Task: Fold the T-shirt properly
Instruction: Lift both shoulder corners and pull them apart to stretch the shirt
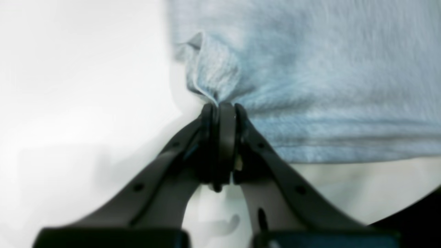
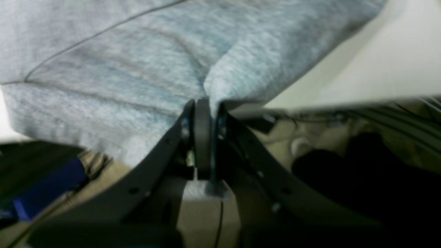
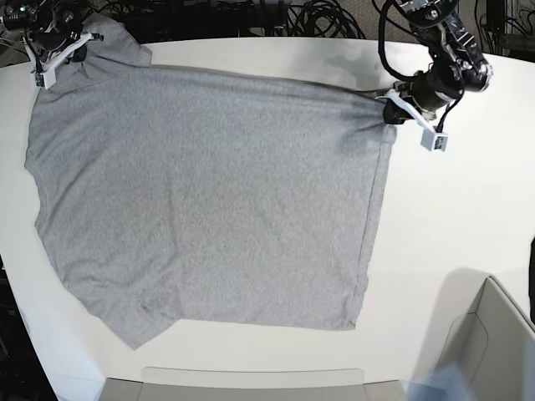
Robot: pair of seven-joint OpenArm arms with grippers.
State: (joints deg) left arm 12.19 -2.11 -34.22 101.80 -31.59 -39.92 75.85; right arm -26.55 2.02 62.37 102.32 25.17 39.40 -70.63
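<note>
Both black tools, left (image 1: 223, 106) and right (image 2: 203, 103), were clenched on the floppy, lightweight heather-grey cotton T-shirt's (image 3: 209, 200) far corners, sensible holds.

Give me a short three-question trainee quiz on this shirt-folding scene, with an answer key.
1. True or false: both grippers are shut on the T-shirt.
2. In the base view, which gripper pinches the shirt at the picture's right: A) left gripper B) right gripper?
3. Fill in: the shirt side facing up is ____, with no lettering showing.

Key: 1 true; 2 A; 3 plain.
</note>
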